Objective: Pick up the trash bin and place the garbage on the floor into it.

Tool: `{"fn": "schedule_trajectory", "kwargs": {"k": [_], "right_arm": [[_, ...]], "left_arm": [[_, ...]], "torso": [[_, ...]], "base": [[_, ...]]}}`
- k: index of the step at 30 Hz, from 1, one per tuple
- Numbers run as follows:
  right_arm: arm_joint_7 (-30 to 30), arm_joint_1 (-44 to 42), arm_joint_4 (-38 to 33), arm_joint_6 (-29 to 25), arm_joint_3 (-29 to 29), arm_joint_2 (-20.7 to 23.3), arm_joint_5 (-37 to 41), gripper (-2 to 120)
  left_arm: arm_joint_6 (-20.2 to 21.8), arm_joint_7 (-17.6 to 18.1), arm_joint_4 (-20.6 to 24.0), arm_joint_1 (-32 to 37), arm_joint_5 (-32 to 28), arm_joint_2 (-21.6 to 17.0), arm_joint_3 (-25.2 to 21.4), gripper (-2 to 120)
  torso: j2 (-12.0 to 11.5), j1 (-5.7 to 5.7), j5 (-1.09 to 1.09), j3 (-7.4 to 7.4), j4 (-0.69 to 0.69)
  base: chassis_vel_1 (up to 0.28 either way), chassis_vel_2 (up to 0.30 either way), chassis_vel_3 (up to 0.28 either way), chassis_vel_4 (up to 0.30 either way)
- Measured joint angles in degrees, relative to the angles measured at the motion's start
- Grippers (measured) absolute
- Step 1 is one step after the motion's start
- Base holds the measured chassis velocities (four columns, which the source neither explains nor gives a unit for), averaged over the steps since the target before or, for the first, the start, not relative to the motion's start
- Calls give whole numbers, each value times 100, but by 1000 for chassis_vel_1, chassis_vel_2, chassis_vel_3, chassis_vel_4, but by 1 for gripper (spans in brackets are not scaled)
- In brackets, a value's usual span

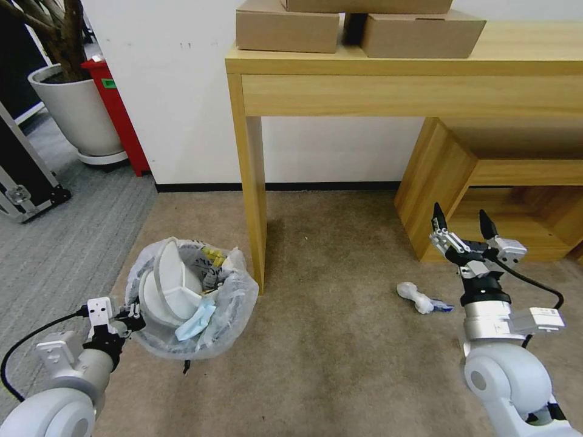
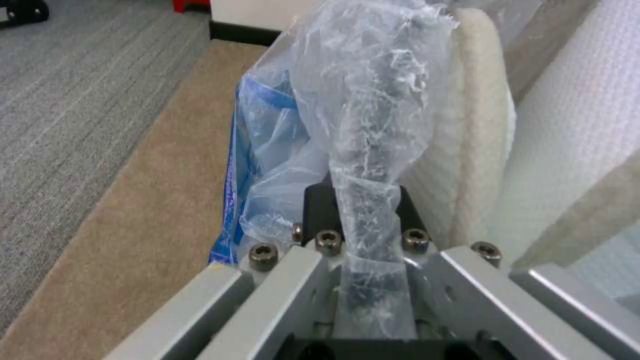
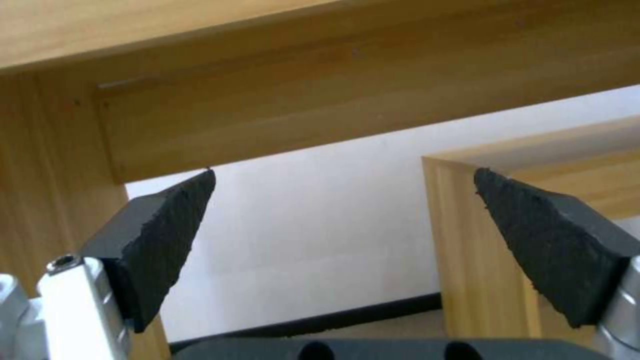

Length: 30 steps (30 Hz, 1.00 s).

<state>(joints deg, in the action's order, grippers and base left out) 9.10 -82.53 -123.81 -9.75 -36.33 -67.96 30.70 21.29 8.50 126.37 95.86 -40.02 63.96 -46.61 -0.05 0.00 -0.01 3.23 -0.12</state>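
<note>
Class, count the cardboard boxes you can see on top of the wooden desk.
3. One box sits on the desk at the left, one to its right, and a third is stacked across both. Others may lie beyond the picture's top edge.

The trash bin (image 1: 182,340) wore a translucent white, crinkled bag, with 2 white slippers (image 1: 165,288), a pale blue scrap (image 1: 195,320) and yellow bits (image 1: 214,256) inside. Crumpled white paper with a blue patch (image 1: 421,298) lay on the tan, blotchy carpet (image 1: 340,364). The left gripper (image 1: 124,320) was black and white; the right gripper (image 1: 464,229) had black ribbed jaws on silver-white mounts. The desk (image 1: 388,91) was light yellow wood grain, the boxes (image 1: 358,27) plain brown, the wall (image 1: 182,91) white with a black skirting.
</note>
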Motion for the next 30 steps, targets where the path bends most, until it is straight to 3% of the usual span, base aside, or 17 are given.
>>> {"fn": "schedule_trajectory", "kwargs": {"k": [13, 30], "right_arm": [[-13, -83, 46, -80, -27, -186, -123, 99], [-63, -115, 140, -260, -62, -297, -223, 99]], "left_arm": [[-37, -93, -1, 45, 27, -28, -43, 0], [-86, -122, 16, 72, 98, 40, -47, 0]], "torso": [[0, 0, 1, 0, 1], [0, 0, 0, 0, 1]], "base": [[-13, -16, -16, -13], [-85, -96, -96, -90]]}}
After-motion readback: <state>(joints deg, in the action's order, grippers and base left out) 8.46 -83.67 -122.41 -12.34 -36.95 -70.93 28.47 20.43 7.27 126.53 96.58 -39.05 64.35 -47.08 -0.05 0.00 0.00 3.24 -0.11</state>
